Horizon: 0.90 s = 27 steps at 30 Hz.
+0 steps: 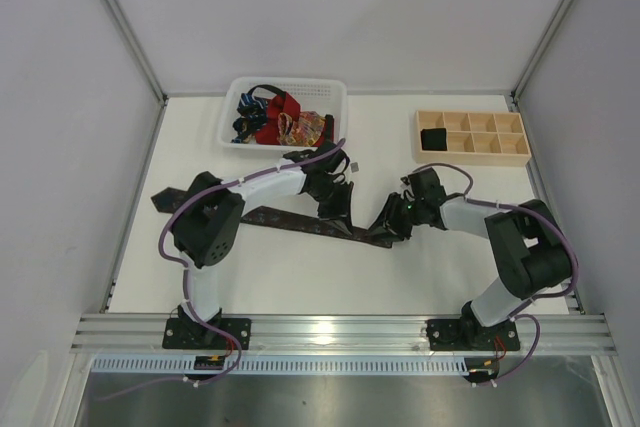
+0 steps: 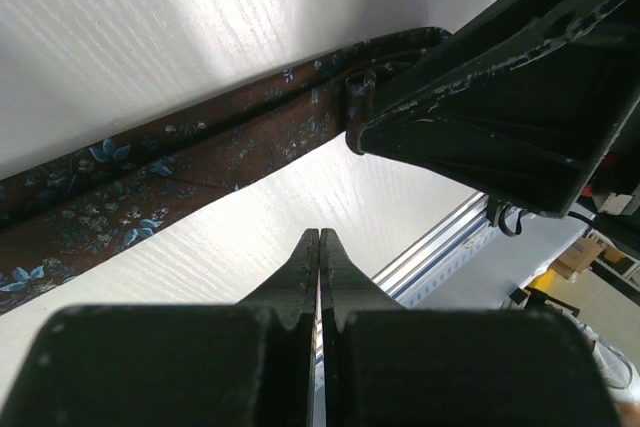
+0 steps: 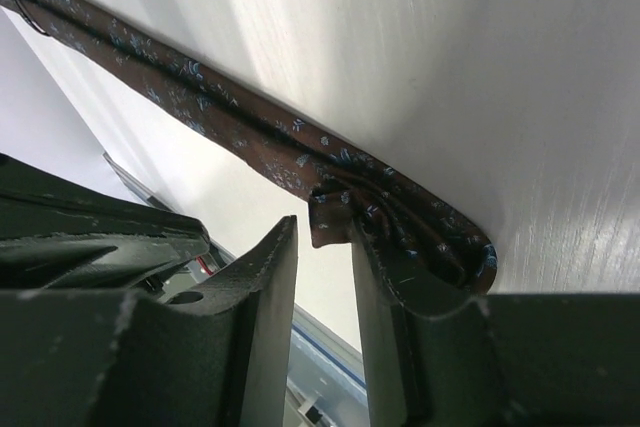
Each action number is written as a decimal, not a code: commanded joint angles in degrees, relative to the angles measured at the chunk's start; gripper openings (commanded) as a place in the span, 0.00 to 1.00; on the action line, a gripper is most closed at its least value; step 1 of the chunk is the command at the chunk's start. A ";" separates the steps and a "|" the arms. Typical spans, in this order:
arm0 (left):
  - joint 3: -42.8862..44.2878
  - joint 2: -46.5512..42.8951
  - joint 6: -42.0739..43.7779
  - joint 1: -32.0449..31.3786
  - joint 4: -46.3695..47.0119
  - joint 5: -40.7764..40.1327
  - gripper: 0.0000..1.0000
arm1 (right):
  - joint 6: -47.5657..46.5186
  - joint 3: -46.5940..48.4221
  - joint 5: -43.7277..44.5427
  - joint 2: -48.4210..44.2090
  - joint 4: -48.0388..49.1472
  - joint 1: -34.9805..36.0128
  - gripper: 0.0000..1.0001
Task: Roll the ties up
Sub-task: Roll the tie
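Where it lies stretched across the middle of the top view, the dark brown tie (image 1: 280,218) runs from the left side of the white table (image 1: 300,272) down and to the right. It ends in a bunched, folded end just right of centre. Up close its cloth shows small blue flowers.

In the right wrist view that folded end curls up at lower centre. A corner of it stands in the gap of the right gripper (image 3: 324,228). The jaws are parted only narrowly. The fabric lies against one finger and a sliver of space shows at the other, so nothing is pinched.

The left gripper (image 2: 319,239) sits at bottom centre of its own view with its jaws pressed fully together, holding nothing. It points at bare table just beside the tie's long run, which crosses the frame above it. Whether its tips touch the table cannot be told.

In the top view both grippers are near each other at centre. At upper centre a white mesh basket (image 1: 336,97) holds the other ties (image 1: 278,115), red, blue and orange-patterned, in a heap. At upper right a pale wooden tray (image 1: 470,160) has a small dark bundle (image 1: 433,137) in its lower-left compartment.
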 commanded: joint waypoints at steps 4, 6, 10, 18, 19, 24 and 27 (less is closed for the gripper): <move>2.47 -0.28 -1.58 0.41 0.98 1.81 0.01 | 0.27 -2.45 -0.57 -2.93 3.31 -0.42 0.31; 2.47 -0.10 -1.75 0.41 1.07 1.99 0.00 | 0.45 -2.80 -1.10 -3.19 4.01 -0.78 0.29; 2.74 0.25 -2.28 0.41 1.42 2.42 0.01 | 0.45 -3.51 -1.54 -3.63 4.81 -1.56 0.27; 3.97 1.65 -3.86 0.41 2.30 3.83 0.01 | -0.34 -3.69 -3.56 -3.11 5.95 -2.97 0.22; 4.05 1.74 -4.04 0.33 2.56 4.01 0.01 | -0.34 -3.69 -3.82 -2.93 6.04 -3.15 0.22; 4.23 2.53 -5.27 0.32 3.61 4.62 0.01 | -0.96 -3.95 -4.80 -2.14 6.04 -3.24 0.23; 4.93 3.23 -5.53 0.15 3.70 4.97 0.00 | -1.31 -4.12 -4.88 -1.62 6.13 -3.50 0.16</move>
